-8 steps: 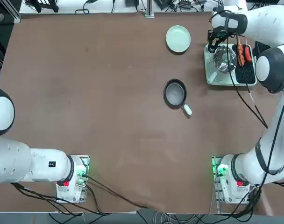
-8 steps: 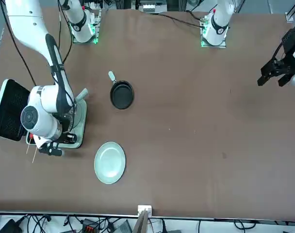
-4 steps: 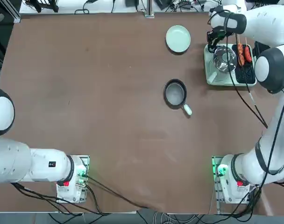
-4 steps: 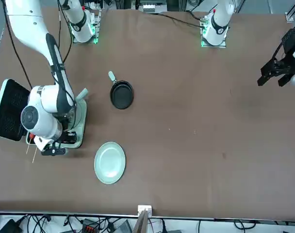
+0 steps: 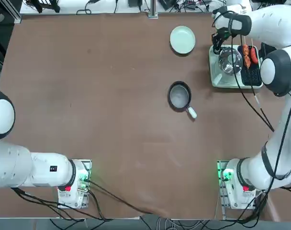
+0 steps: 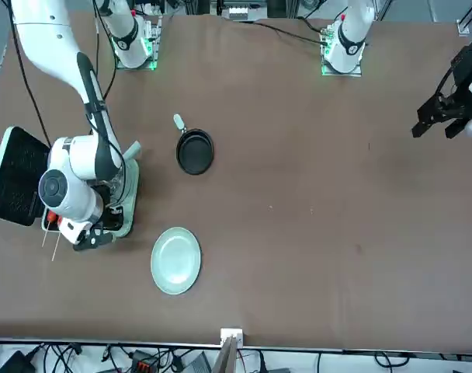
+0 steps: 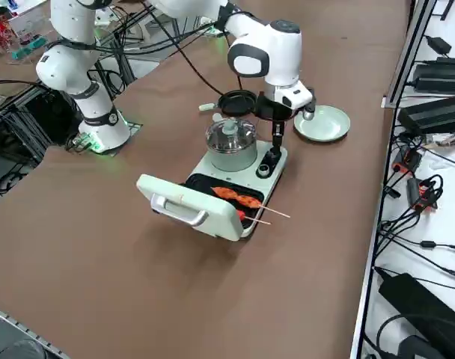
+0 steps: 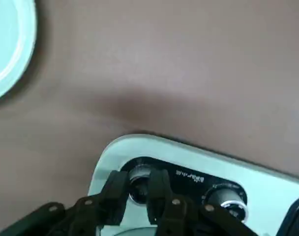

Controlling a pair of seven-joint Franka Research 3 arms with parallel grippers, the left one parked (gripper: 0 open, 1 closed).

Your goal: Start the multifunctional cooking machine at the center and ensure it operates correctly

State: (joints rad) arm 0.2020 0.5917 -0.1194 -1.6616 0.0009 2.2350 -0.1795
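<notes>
The pale mint-green cooking machine (image 5: 221,79) stands at the table's back right, with its glass-lidded steel pot (image 5: 230,61), a black grill plate (image 5: 251,73) carrying sausage skewers (image 5: 247,54), and its hinged lid (image 7: 190,206) folded open. My right gripper (image 8: 138,189) is at the machine's control strip, by the end beside the pot. In the right wrist view its two fingers (image 8: 160,188) sit tight on either side of a small dark knob (image 8: 138,177). A second knob (image 8: 228,201) sits beside it. The gripper (image 7: 275,143) points straight down there.
A small black frying pan (image 5: 179,96) with a white-tipped handle lies mid-table. A round pale green plate (image 5: 183,39) sits at the back, left of the machine. My right arm's black cable trails toward its base. The table's back edge is close.
My right wrist has shifted slightly to the left and turned a little at the machine's control end. The machine, pan and plate have stayed put.
</notes>
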